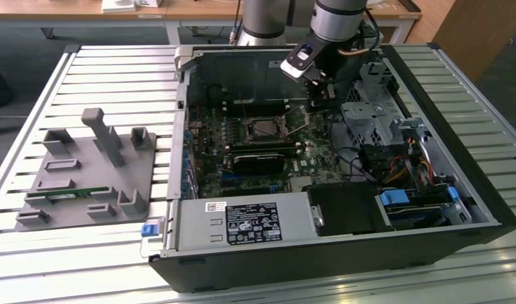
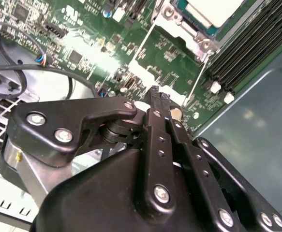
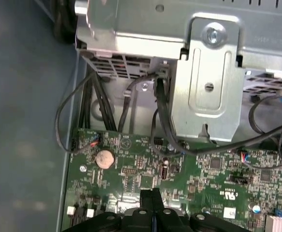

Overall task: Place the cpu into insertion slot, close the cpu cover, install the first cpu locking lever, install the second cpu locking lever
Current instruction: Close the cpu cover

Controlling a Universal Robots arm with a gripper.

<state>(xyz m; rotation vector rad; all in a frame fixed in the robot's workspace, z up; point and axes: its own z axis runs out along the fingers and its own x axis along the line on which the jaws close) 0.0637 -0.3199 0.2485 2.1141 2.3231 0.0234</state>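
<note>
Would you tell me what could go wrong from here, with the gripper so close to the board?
The gripper is shut, with its tips just above the board; a slight drop might scrape small parts there. The thin lever beside the cpu runs close to the tips, so a sideways move could catch and bend it. The black cables nearby might snag.
</note>
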